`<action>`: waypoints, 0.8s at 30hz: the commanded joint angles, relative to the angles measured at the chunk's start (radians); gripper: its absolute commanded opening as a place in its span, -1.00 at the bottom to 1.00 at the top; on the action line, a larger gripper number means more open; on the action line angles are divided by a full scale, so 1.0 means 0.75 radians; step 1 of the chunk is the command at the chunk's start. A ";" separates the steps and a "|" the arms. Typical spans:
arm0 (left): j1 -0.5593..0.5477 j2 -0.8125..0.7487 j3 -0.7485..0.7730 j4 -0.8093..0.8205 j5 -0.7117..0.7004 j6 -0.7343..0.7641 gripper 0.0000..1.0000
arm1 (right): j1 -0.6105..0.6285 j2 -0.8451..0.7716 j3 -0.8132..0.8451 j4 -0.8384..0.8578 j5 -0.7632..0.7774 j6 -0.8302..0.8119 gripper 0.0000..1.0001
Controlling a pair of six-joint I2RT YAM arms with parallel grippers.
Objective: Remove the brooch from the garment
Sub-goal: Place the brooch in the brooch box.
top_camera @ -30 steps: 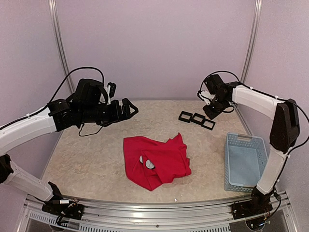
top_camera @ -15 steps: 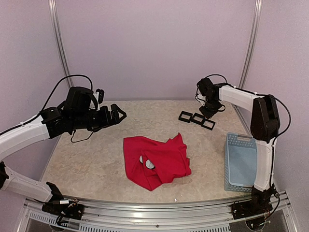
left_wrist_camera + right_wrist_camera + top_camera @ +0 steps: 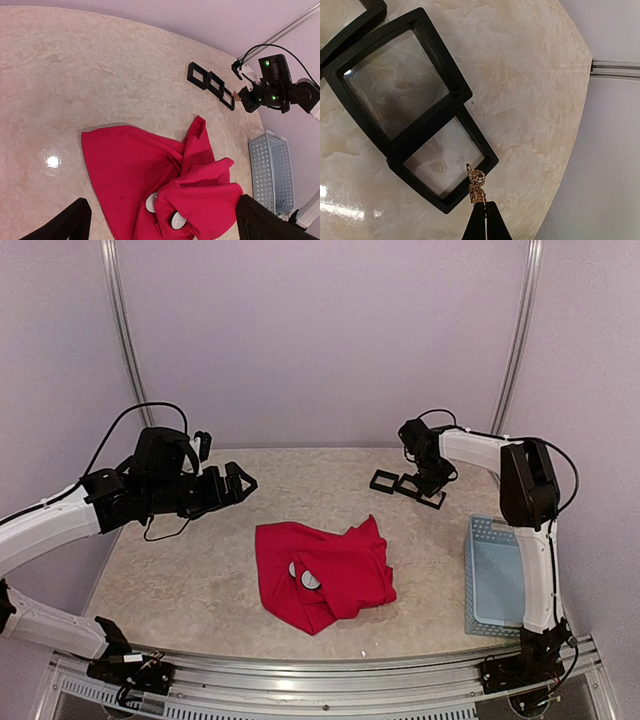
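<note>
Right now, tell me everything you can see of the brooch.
The brooch is a small gold-coloured piece that looks metallic, with a knotted, openwork shape; finer detail is too small to make out. It is pinched at one end between the shut fingertips of the right claw and sticks out beyond them. It is already off the red garment, which lies apart at mid-table. In the wrist view it overlaps the rim of the end black square frame; whether it touches that frame cannot be told.
</note>
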 commanded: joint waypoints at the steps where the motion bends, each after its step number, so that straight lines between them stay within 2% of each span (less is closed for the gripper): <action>1: 0.013 -0.026 -0.025 0.006 0.007 -0.008 0.97 | -0.009 0.083 0.082 0.019 0.066 0.011 -1.00; 9: 0.017 -0.037 -0.036 0.012 0.007 -0.011 0.98 | -0.009 0.105 0.073 0.051 0.152 0.006 -1.00; 24: 0.036 0.012 -0.016 0.025 0.046 -0.003 0.98 | -0.009 0.105 0.013 0.084 0.122 0.017 -1.00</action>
